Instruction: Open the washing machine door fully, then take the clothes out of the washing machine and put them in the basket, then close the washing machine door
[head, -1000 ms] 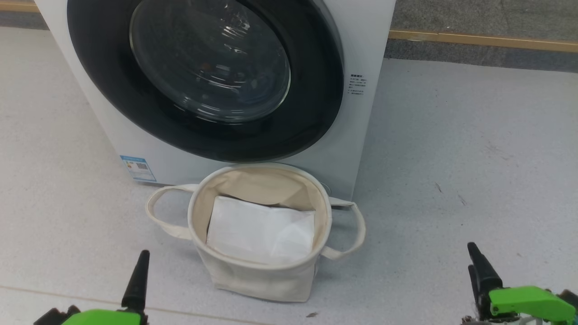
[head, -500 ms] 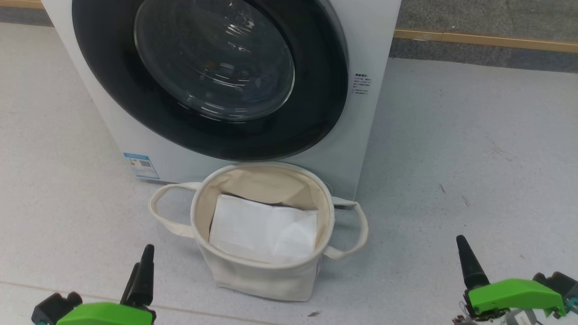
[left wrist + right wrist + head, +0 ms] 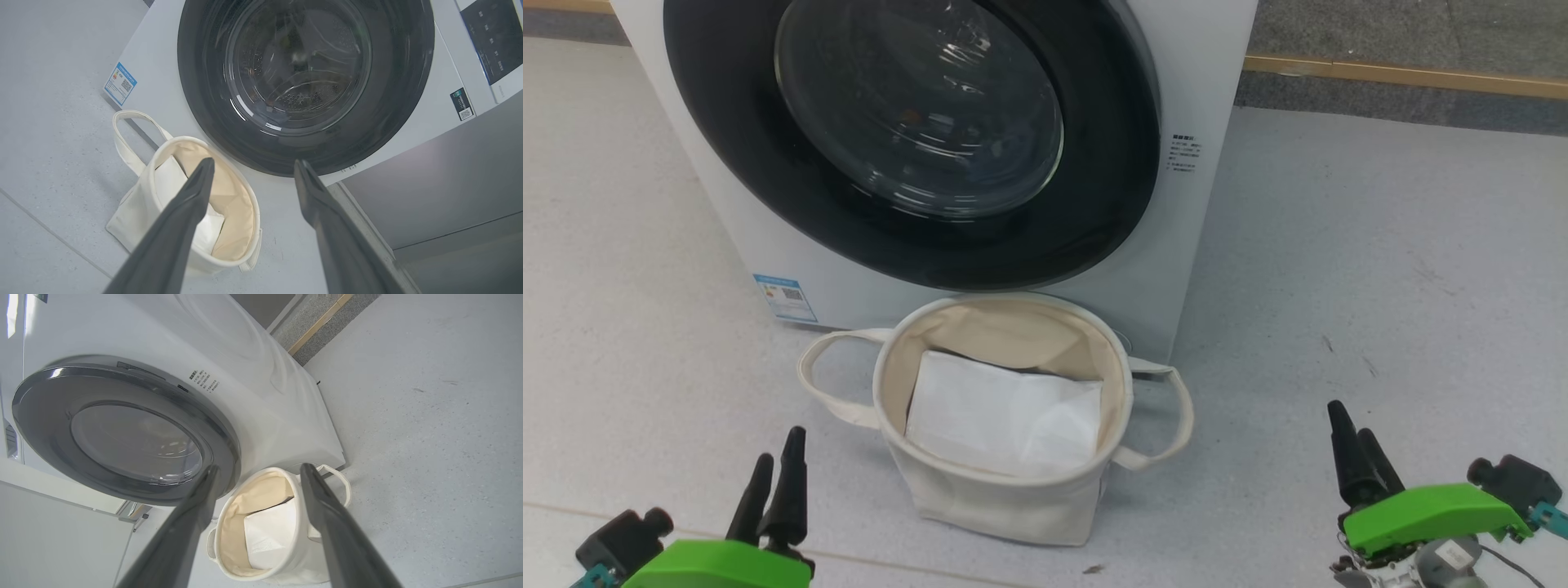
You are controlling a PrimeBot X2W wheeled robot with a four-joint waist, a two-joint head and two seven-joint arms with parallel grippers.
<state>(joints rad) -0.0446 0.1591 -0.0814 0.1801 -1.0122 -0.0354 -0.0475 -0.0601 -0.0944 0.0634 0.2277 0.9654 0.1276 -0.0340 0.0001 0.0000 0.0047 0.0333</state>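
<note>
The white washing machine (image 3: 1209, 98) stands ahead with its round black-rimmed door (image 3: 727, 163) shut against the front. Through the glass I cannot make out the clothes. The cream basket (image 3: 996, 510) sits on the floor right below the door, a flat white sheet in its bottom. My left gripper (image 3: 778, 457) is open at the lower left, apart from the basket. My right gripper (image 3: 1352, 429) is open at the lower right. The door (image 3: 204, 110) and basket (image 3: 139, 208) lie beyond the open left fingers (image 3: 179, 220). The right wrist view holds the door (image 3: 45, 412) and basket (image 3: 286, 563).
Pale speckled floor (image 3: 1380, 269) spreads to both sides of the machine. A wooden strip and dark band (image 3: 1405, 73) run along the back. A blue label (image 3: 784, 298) marks the machine's lower left corner. A grey panel stands behind the machine.
The head view has shifted a little, so machine and basket sit slightly further right. Both grippers have risen further into the picture, the right one also moving inward; both stay open.
</note>
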